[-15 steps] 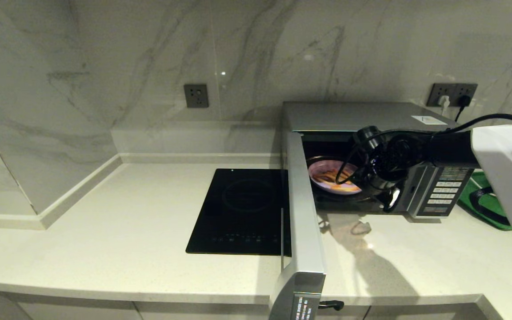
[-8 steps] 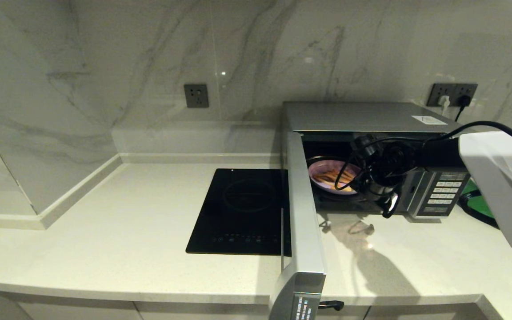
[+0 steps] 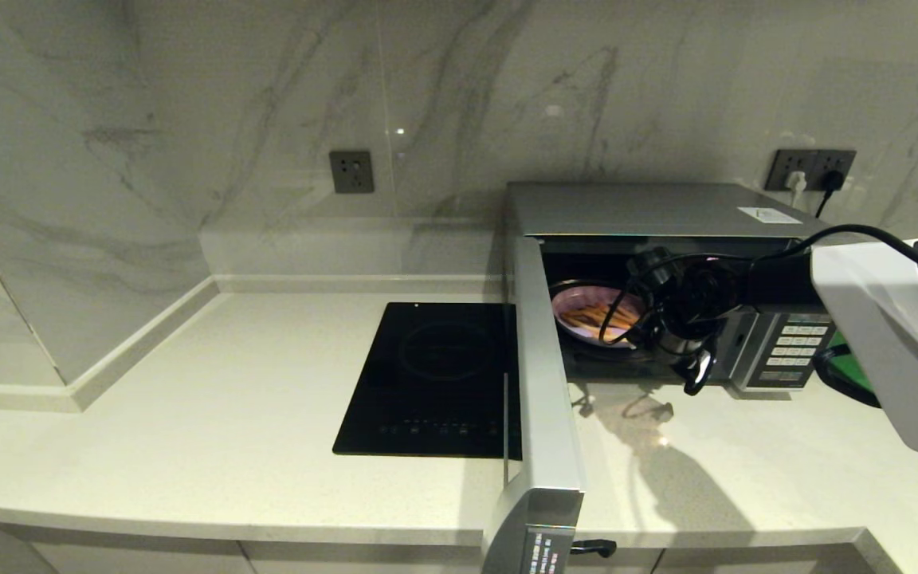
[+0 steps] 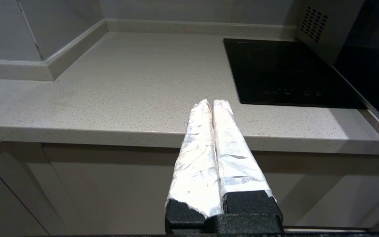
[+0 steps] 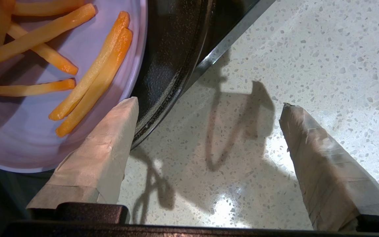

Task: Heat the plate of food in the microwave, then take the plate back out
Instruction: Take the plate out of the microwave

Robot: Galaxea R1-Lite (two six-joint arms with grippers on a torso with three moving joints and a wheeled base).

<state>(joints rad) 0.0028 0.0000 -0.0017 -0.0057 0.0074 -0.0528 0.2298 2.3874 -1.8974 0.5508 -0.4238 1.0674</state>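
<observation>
The lilac plate of food with orange-yellow sticks lies on the dark turntable inside the silver microwave. The microwave's door is swung wide open towards me. My right gripper hangs open at the front of the opening, pointing down. One finger is over the plate's near rim, the other over the counter, with nothing between them. My left gripper is shut and empty, held level in front of the counter's edge.
A flat black induction hob lies left of the open door. A green tray shows right of the microwave, behind my right arm. Pale speckled counter stretches to the left; a marble wall with sockets stands behind.
My right arm has moved slightly down at the microwave's mouth. The plate is still in the same place in the cavity. The left arm has not moved.
</observation>
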